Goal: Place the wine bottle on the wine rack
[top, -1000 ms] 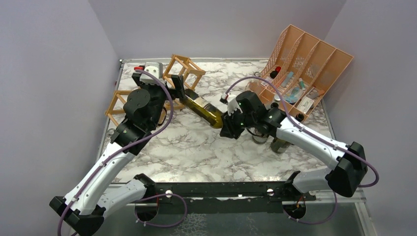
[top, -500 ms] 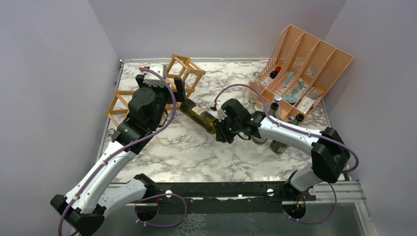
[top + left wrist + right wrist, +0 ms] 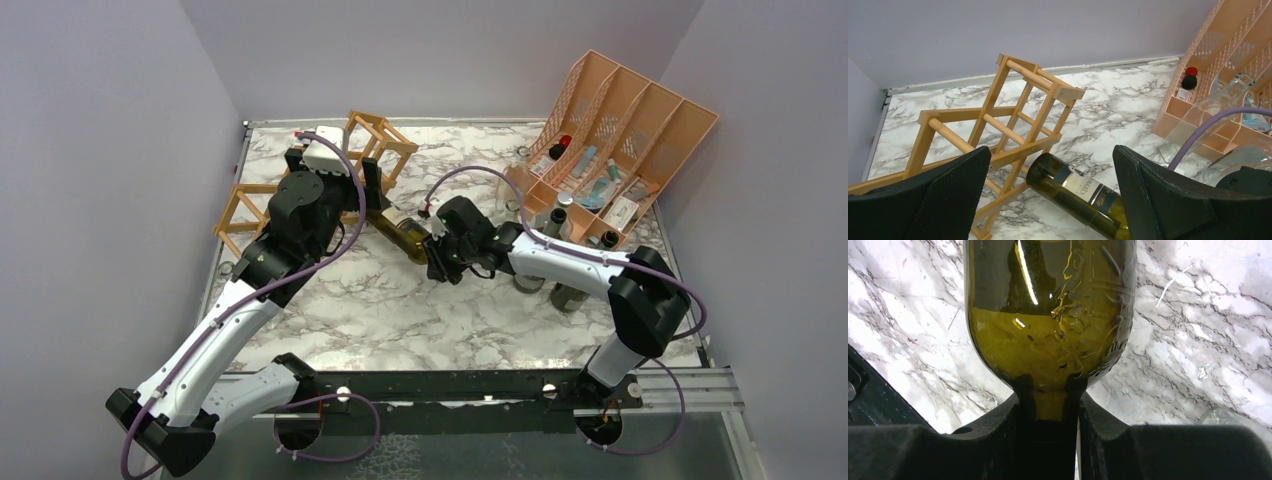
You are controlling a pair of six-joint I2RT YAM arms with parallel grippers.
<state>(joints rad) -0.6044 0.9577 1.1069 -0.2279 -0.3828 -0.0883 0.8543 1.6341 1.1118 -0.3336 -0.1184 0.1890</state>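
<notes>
A dark green wine bottle with a white and blue label lies slanted low over the marble table, its base pointing at the wine rack. My right gripper is shut on the bottle's neck, and the right wrist view shows the fingers clamped around the neck under the bottle's shoulder. My left gripper hangs open above the bottle's base. In the left wrist view the bottle passes between the wide-open left gripper, touching neither finger, its base just short of the rack's sticks.
A peach slotted file organizer with small items stands at the back right. Clear glass bottles and jars stand near the right arm, and one clear bottle leans by the organizer. A purple cable crosses there.
The right arm has carried the bottle leftward, bringing its base up to the rack and under the left gripper. The left wrist has lowered slightly, still open.
</notes>
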